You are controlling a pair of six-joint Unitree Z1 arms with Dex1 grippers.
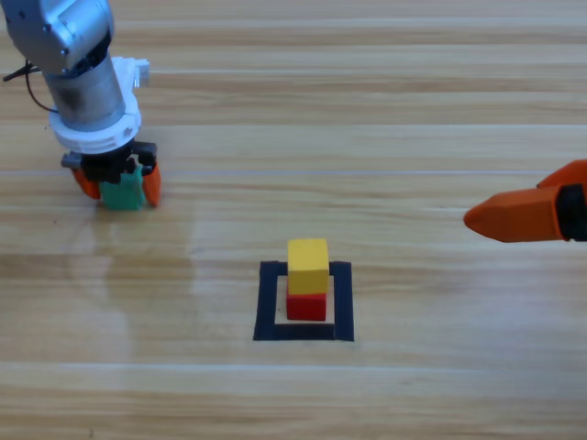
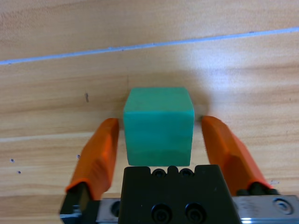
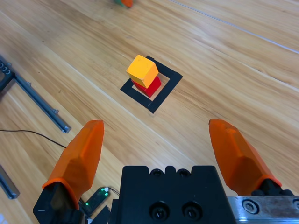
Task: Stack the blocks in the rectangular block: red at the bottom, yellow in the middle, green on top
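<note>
Teal-green cube sits on the worktop at far left, well apart from the black tape rectangle, where yellow already tops red. Left gripper straddles it, jaws spread w/ slim gaps each side. Best: close evenly, lift straight, centre over yellow. Cube's base hidden behind gripper body. Right gripper waits at right edge, jaws wide, empty.

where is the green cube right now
In the high view the green cube sits on the table at upper left, between the open jaws of the left gripper, well away from the yellow-on-red stack in the taped rectangle.
</note>
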